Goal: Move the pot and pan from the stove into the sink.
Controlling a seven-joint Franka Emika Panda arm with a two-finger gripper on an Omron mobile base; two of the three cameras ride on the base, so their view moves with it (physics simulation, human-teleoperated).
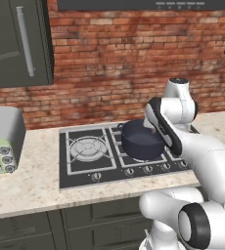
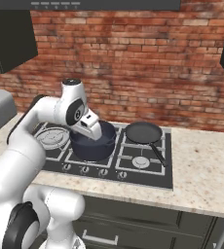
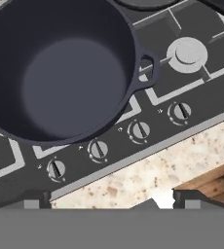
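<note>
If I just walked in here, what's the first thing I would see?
Probably the big white robot arm, bending over the black stove with its open gripper hovering above the front knobs. Right under it sits a deep dark blue-grey pot, empty, on a middle burner. Beside the pot, on the back right burner, lies a black frying pan with a long handle, and a red brick wall stands behind.

place: we take it for a home kitchen | signs: we see a gas stove (image 1: 117, 154) set in a speckled stone counter (image 2: 201, 170), brick wall (image 1: 114, 58), dark cabinets (image 1: 16, 41), pot (image 2: 92, 141) and pan (image 2: 144, 132)
</note>
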